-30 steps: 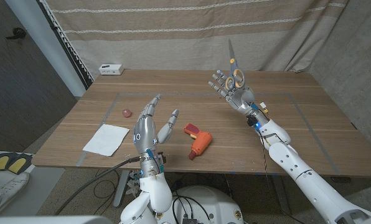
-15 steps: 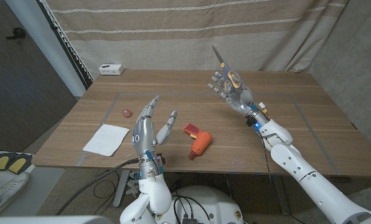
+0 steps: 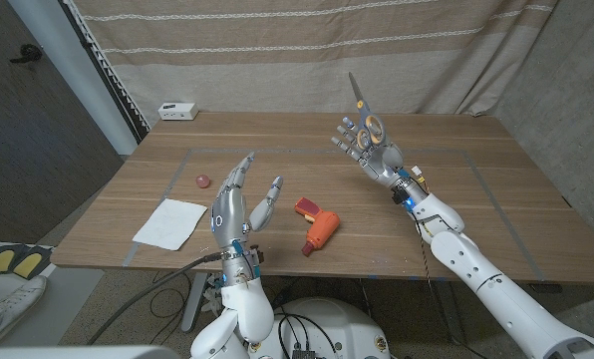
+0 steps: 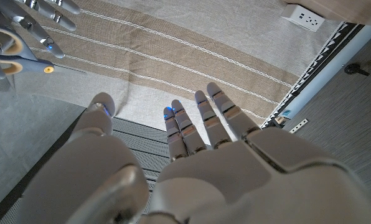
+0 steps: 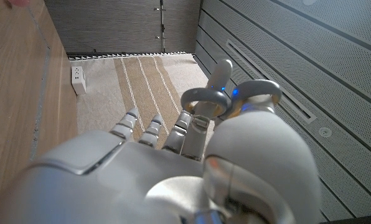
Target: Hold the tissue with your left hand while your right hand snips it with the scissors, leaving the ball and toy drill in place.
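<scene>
Right hand [image 3: 369, 150] up in the air, upper right of the middle in the head view, holding the scissors [image 3: 367, 112] with fingers through the yellow-lined loops. Blades pointing up and leaning a little left, up against the curtain [image 3: 307, 50]. Left hand [image 3: 239, 197] raised at lower left of the middle, fingers spread apart, holding nothing. White tissue [image 3: 171, 222] flat on the table [image 3: 476, 199] at the lower left, near the front edge, apart from the left hand. Small pink ball [image 3: 202, 180] just above the tissue. Orange toy drill [image 3: 318, 226] lying near the middle, just right of the left hand. White box [image 3: 178, 111] at the table's far left corner.
</scene>
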